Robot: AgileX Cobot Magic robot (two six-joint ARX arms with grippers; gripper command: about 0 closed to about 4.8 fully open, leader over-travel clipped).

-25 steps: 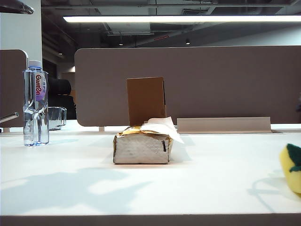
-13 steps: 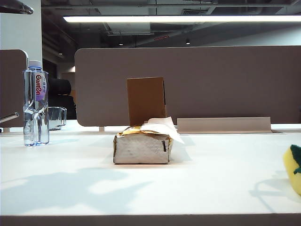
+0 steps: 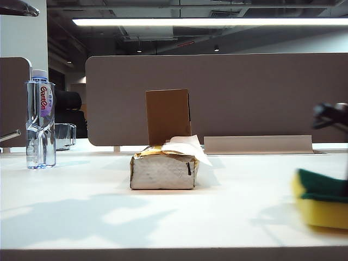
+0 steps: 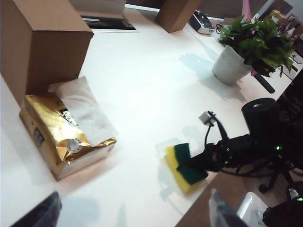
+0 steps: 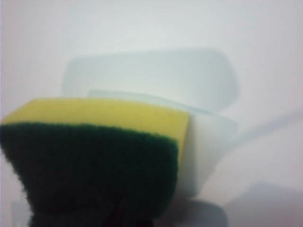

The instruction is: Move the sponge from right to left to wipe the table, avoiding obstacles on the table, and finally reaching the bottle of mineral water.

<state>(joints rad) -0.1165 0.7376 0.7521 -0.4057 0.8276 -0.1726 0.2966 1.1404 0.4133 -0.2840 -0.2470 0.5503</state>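
Now, left to right, you have: bottle of mineral water (image 3: 41,119) far left; left gripper (image 4: 132,213) spread wide, empty; tissue pack (image 3: 164,169) and cardboard box (image 3: 168,116) mid-table (image 3: 81,206); sponge (image 3: 321,200), newly slid farther in from the right edge, clamped by the right gripper (image 4: 193,163). Wipe just begun.

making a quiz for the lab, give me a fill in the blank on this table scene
1. The right end effector is shut on the ____.
2. The tissue pack lies directly in front of the brown ____.
3. The bottle of mineral water stands at the table's far ____ side in the exterior view.
4. The left end effector holds ____.

Missing: sponge; cardboard box; left; nothing
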